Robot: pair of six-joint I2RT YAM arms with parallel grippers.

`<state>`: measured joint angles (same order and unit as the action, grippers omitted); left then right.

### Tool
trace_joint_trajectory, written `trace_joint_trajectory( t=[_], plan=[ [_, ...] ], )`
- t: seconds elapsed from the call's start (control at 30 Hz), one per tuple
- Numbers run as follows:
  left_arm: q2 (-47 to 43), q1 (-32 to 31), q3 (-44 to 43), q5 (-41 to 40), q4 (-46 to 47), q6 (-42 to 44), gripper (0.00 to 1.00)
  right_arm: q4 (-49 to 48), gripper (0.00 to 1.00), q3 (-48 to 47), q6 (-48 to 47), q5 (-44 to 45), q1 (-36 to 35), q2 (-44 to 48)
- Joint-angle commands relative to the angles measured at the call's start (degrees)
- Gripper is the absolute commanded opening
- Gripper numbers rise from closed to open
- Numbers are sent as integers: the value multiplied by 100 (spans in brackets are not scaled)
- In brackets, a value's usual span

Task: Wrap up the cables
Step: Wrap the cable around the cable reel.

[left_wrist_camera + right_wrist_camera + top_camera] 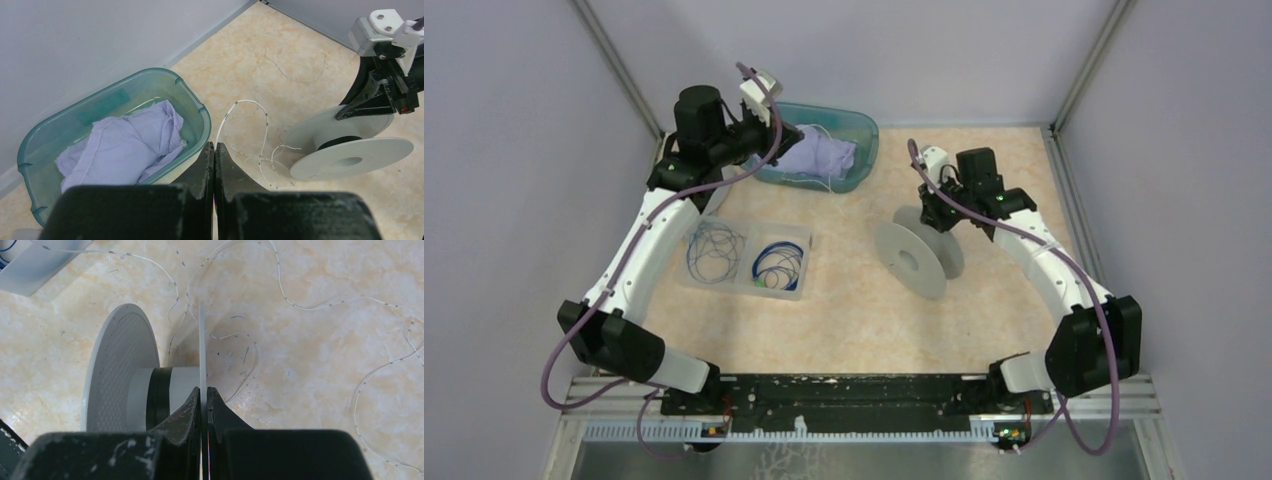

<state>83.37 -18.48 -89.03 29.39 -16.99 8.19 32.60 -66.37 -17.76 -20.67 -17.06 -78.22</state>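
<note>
White cable (245, 101), v. thin, lies in loose tangled loops on the table (844, 330), between the far-left corner and the middle, some of it trailing toward the far edge. One end runs up into the L gripper (214, 146). Its fingers are pressed together w/ no gap and the wire seems pinched at the tips, so I judge it's gripping that end.

R gripper (202, 394) is clamped on the thin rim of one flange of the white spool (117, 365). The spool stands on its flange edges, a bit right of the table's centre. Its hub shows only grey and black bands, w/ no wire turns on it that I can see.

Blue cables (715, 252) sit coiled in a clear two-compartment tray (802, 240) near the left edge, some in each compartment, nothing touching them. A teal basin (864, 135) w/ a lavender cloth (819, 155) in it sits in the far-left corner, just beside the L gripper.

Progress, as a judgement: early. Spool is held, cable end is prob. in hand, but nothing's wrapped yet. Left to do:
- bring the end to the hub
- wind the whole white length on
- then deal w/ the blue coils, if they're meant to go on too

The tangles nr the spool could snag during winding.
</note>
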Motion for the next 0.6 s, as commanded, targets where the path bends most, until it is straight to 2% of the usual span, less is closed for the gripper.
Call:
trace_joint_trajectory(
  t=[0.0,0.13,0.33,0.57],
  plan=[
    [46,29,59,-216,317,-212,0,-58,0,-285,-21,30,18,588],
    [109,29,30,-755,401,-243,0,374,0,-709,-63,203,18,722],
    [417,29,-347,-1311,596,-605,0,411,0,-704,-140,-337,-39,851],
    [1098,15,-1178,-1484,497,-1208,0,-136,0,-771,122,-130,-869,504]
  ],
)
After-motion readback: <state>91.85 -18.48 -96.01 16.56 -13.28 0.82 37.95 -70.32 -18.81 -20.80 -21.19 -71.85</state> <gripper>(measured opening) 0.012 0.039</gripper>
